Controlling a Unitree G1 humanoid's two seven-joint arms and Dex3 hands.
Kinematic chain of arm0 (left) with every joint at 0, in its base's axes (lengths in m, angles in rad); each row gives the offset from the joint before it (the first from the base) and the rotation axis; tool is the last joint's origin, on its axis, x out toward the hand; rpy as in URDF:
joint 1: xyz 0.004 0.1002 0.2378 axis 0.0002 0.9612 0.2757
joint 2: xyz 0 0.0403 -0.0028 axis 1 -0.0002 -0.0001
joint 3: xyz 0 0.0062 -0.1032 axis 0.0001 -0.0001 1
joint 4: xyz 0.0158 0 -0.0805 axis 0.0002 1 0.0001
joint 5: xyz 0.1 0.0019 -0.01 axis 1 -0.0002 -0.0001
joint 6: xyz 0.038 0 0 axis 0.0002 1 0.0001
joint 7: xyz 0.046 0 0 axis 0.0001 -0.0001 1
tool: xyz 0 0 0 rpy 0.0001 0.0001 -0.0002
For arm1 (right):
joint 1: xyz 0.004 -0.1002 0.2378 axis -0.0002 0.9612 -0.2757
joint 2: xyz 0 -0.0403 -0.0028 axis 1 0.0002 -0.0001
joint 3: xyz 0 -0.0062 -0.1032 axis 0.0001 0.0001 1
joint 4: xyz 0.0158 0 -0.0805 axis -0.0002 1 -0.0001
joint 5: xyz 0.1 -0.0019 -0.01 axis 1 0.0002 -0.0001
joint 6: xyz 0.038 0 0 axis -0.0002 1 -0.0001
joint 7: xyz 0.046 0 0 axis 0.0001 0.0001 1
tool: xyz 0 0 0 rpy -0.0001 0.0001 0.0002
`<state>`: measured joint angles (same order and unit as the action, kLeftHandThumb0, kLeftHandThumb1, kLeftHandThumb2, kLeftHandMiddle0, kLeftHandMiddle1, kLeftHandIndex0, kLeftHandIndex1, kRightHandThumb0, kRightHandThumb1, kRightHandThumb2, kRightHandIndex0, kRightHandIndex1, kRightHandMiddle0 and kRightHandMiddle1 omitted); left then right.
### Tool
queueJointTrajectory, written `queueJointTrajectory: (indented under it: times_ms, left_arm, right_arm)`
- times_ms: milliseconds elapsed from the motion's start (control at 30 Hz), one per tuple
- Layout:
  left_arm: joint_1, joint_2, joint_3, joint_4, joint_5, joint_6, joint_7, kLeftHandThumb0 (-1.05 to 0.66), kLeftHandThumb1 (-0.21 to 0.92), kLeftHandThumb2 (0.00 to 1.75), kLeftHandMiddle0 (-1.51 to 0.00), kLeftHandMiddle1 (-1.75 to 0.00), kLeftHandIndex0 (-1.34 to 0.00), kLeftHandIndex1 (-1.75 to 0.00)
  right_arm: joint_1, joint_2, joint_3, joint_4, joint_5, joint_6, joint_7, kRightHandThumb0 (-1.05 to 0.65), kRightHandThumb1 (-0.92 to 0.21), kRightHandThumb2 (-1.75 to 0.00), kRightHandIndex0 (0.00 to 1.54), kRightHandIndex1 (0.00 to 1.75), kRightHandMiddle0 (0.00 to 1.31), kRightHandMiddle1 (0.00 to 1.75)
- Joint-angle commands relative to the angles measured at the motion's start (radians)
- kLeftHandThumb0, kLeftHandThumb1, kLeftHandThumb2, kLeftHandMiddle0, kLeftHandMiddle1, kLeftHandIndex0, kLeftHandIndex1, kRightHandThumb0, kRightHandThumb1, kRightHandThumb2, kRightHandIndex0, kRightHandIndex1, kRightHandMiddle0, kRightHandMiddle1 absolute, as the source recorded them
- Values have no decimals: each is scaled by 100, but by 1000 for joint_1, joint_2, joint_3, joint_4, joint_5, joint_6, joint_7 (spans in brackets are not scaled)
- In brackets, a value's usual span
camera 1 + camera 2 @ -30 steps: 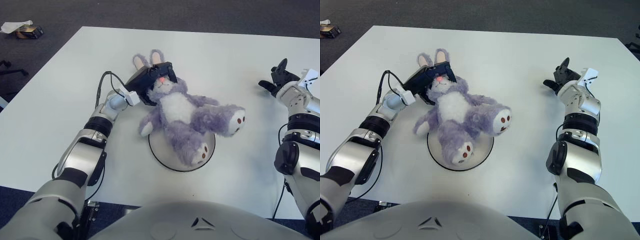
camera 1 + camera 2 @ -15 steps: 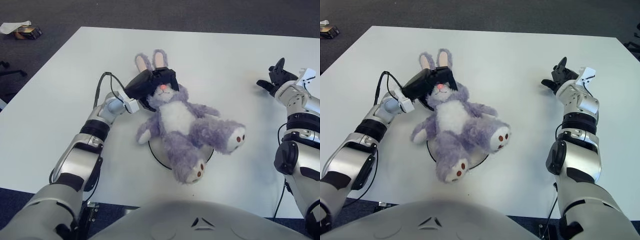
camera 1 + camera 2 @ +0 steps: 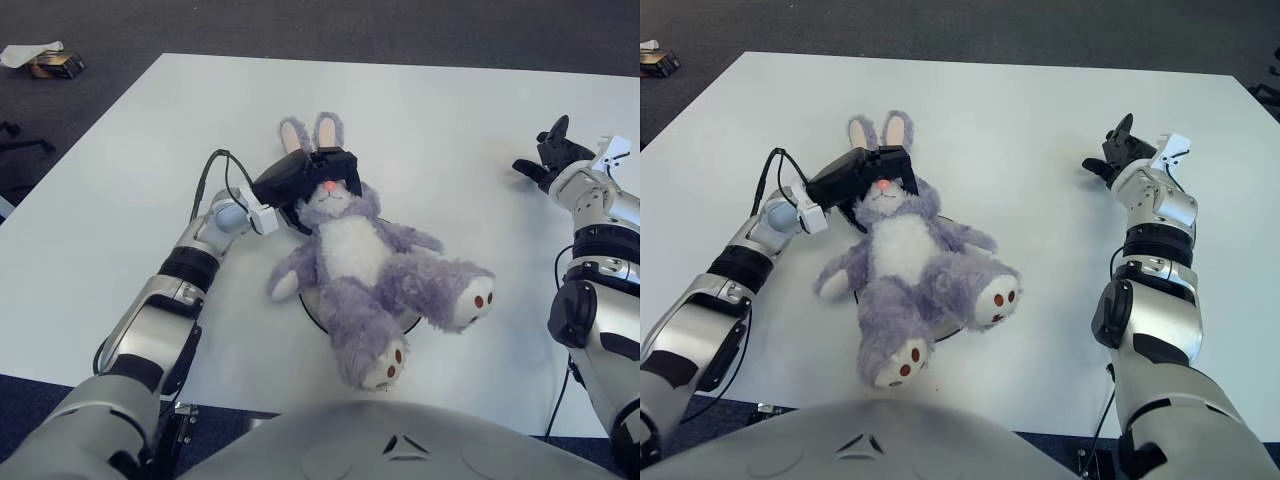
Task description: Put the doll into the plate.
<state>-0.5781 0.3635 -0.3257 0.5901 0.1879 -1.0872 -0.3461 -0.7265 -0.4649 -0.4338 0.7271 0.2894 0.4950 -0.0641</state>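
Left eye view: left robot hand [image 3: 305,177], clamped on doll's [image 3: 365,270] head, has dragged it nearer over plate [image 3: 308,308], now mostly covered; release seems next.

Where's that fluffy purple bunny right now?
The fluffy purple-grey plush bunny lies on its back left of centre on the white table, covering most of the round white plate. The left hand grips its head.

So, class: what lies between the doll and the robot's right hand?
Only bare white table separates the doll from the right hand, in both eye views.
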Motion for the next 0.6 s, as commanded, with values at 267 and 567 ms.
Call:
queueJointTrajectory:
  times_ms: [267, 567]
  left_arm:
    - [31, 27, -35, -101, -63, 101, -156, -1, 16, 144, -74, -173, -61, -155]
    - [23, 41, -35, -110, -3, 104, -169, -51, 83, 63, -29, -134, -19, -149]
  right_arm:
    - [-6, -2, 10, 25, -8, -11, 21, -73, -92, -77, 37, 175, 0, 163]
    - [-6, -1, 6, 29, -4, -18, 25, -73, -92, -77, 37, 175, 0, 162]
